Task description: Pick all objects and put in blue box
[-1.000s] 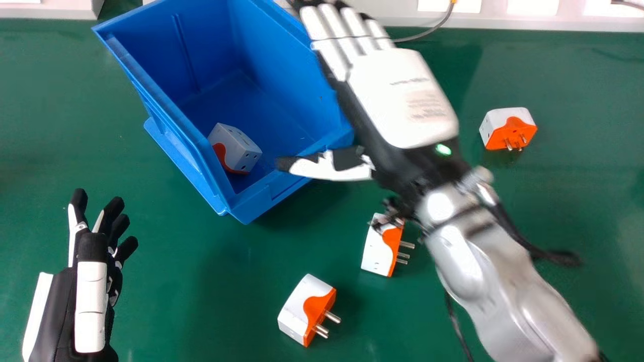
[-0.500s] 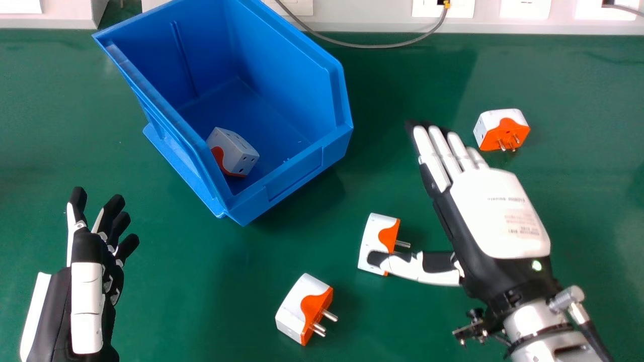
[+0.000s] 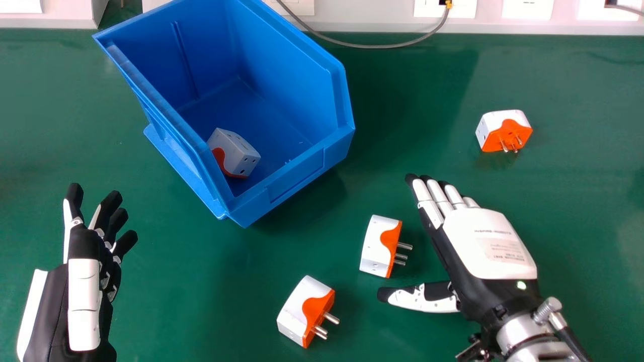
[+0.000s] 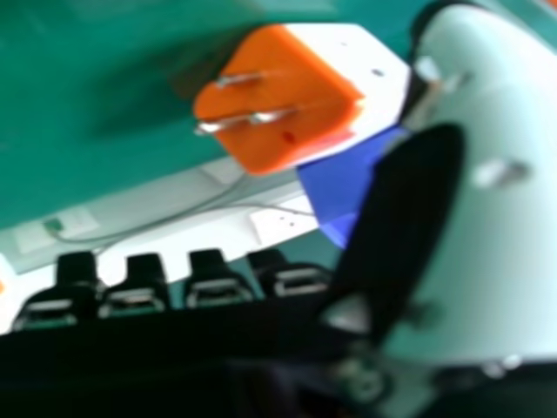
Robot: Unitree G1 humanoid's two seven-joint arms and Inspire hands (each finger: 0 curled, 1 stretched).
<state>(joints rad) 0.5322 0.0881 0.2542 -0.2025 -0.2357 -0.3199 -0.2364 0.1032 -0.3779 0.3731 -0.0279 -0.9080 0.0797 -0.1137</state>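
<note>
Head view: a smooth, glossy green counter point(image 3: 50, 125) carries the things; a long white trunking with sockets point(image 3: 372, 20) runs along its far edge; close to that edge stands a deep blue plastic box point(image 3: 297, 178) with a ribbed inner wall; its raised near wall stands between its interior and two of the adapters outside. The right hand point(image 3: 488, 246), smooth white shell over black, is released, fingers straight, thumb out sideways; the left hand point(image 3: 83, 291), black with white plates, is also released, fingers loosely spread. Blocky white-and-orange adapters with metal prongs follow: one closest to the near edge point(image 3: 302, 311); a middle one point(image 3: 375, 246) between the right hand and the box, thumb just beside it; a third adapter point(image 3: 505, 131) beyond the right fingers; a fourth adapter point(image 3: 234, 153) inside the box. Right hand view: the thumb overlaps an adapter's white side; a thin grey cable point(image 3: 372, 47) curves by the trunking.
</note>
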